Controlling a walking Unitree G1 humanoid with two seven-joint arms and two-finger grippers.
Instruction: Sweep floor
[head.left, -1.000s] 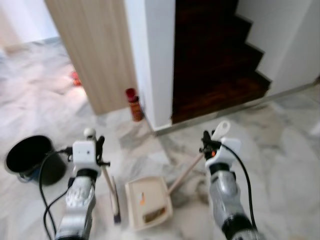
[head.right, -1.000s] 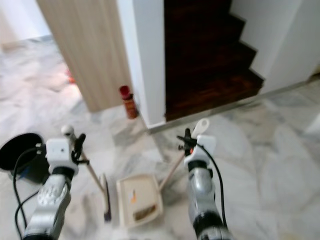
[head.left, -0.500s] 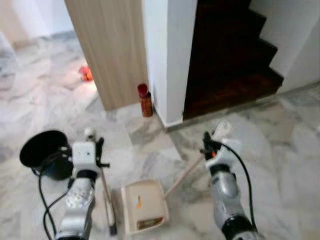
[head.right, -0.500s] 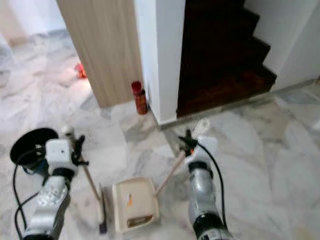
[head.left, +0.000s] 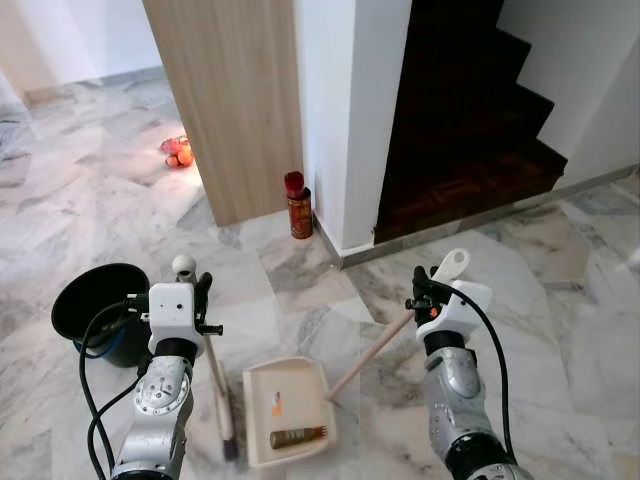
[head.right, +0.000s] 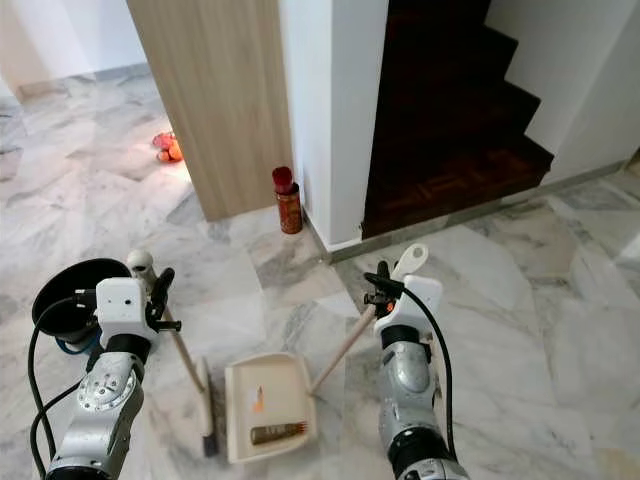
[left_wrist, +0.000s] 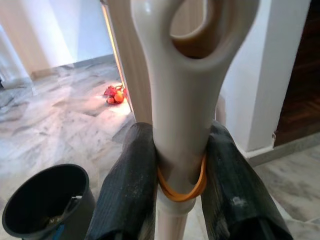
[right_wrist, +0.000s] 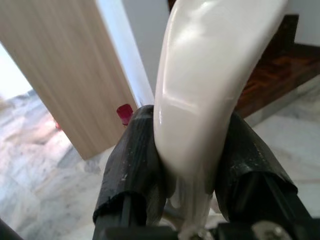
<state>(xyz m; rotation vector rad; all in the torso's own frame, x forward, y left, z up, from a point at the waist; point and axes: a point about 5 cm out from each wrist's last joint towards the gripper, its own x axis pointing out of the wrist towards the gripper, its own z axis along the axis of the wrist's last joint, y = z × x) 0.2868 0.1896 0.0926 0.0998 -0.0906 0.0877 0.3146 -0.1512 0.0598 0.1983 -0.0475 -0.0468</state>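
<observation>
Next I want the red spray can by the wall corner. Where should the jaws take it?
Grip the spray can around its orange body, below the red cap. It stands upright on the floor against the white wall corner, so approach from the open floor side, jaws level.

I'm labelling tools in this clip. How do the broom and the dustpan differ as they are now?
The broom is held by the left gripper; the dustpan is held by the right gripper. The broom's head is a narrow dark strip on the floor; the dustpan's tray is wide, flat and cream, with a small brown item and an orange speck in it. Both have pale handles clamped between black fingers and rest side by side on the marble floor.
</observation>
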